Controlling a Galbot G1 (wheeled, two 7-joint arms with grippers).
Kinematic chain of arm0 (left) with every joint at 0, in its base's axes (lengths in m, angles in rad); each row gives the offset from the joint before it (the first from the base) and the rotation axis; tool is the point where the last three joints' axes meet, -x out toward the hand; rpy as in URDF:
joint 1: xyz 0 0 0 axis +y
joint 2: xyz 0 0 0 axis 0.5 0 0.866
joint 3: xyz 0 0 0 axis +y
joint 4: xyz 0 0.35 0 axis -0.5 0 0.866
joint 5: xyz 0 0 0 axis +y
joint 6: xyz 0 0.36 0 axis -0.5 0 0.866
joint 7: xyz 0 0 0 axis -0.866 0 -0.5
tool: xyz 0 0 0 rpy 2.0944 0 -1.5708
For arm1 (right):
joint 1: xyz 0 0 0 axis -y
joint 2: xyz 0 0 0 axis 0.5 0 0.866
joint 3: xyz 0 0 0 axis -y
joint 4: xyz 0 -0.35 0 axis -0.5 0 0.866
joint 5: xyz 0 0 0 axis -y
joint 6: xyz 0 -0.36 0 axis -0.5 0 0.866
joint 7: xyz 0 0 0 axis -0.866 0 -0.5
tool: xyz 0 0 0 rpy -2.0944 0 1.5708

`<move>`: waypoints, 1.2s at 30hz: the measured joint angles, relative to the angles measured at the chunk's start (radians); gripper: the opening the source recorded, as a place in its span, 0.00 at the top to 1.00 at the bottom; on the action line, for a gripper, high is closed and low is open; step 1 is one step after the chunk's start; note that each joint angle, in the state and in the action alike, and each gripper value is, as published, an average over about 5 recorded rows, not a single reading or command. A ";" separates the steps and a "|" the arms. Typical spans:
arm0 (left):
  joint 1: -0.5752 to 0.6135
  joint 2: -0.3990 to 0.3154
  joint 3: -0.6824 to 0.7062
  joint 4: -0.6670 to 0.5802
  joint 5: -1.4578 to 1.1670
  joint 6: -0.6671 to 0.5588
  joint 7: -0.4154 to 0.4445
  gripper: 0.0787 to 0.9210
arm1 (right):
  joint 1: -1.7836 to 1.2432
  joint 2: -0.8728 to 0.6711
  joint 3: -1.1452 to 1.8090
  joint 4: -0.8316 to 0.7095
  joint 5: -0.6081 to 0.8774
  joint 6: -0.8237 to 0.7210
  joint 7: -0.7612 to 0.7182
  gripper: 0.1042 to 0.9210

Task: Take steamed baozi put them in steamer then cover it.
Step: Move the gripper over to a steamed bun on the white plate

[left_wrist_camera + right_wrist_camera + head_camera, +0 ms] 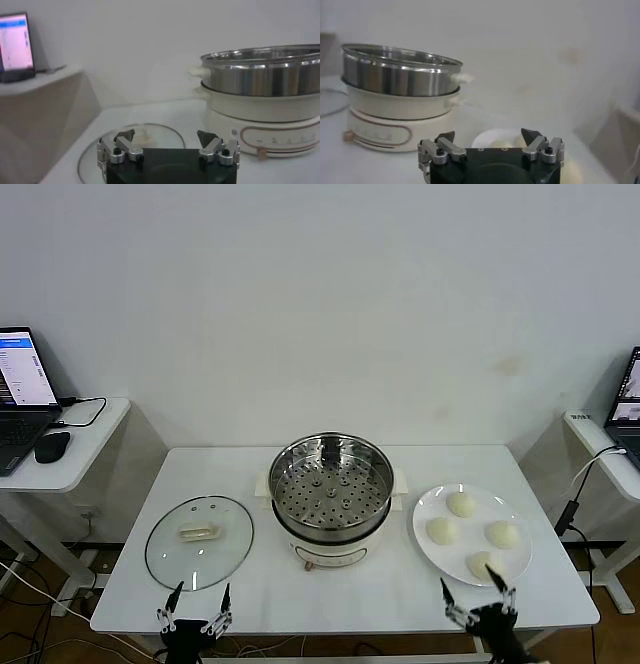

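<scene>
A lab or office: bare white wall, laptop (22, 389) on side desk (75, 459).

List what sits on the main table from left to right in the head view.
cover → steamer → plate holding four steamed baozi.
</scene>
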 measured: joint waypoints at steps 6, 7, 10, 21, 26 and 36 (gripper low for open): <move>-0.014 -0.001 -0.002 -0.004 0.032 0.008 -0.003 0.12 | 0.101 -0.120 0.044 -0.030 -0.136 -0.075 -0.060 0.12; -0.017 -0.002 -0.002 -0.003 0.038 0.009 -0.005 0.12 | 0.123 -0.149 0.049 -0.040 -0.163 -0.087 -0.079 0.12; -0.028 -0.007 -0.005 0.000 0.053 0.012 -0.011 0.12 | 0.194 -0.241 0.053 -0.078 -0.231 -0.116 -0.148 0.12; -0.056 -0.017 -0.023 -0.023 0.078 0.028 -0.014 0.12 | 0.576 -0.569 -0.143 -0.299 -0.313 -0.159 -0.472 0.12; -0.054 -0.010 -0.042 -0.037 0.082 0.035 -0.010 0.12 | 0.807 -0.650 -0.340 -0.420 -0.319 -0.139 -0.618 0.12; -0.052 -0.004 -0.075 -0.057 0.085 0.041 -0.001 0.12 | 1.226 -0.681 -0.754 -0.652 -0.309 -0.073 -0.811 0.12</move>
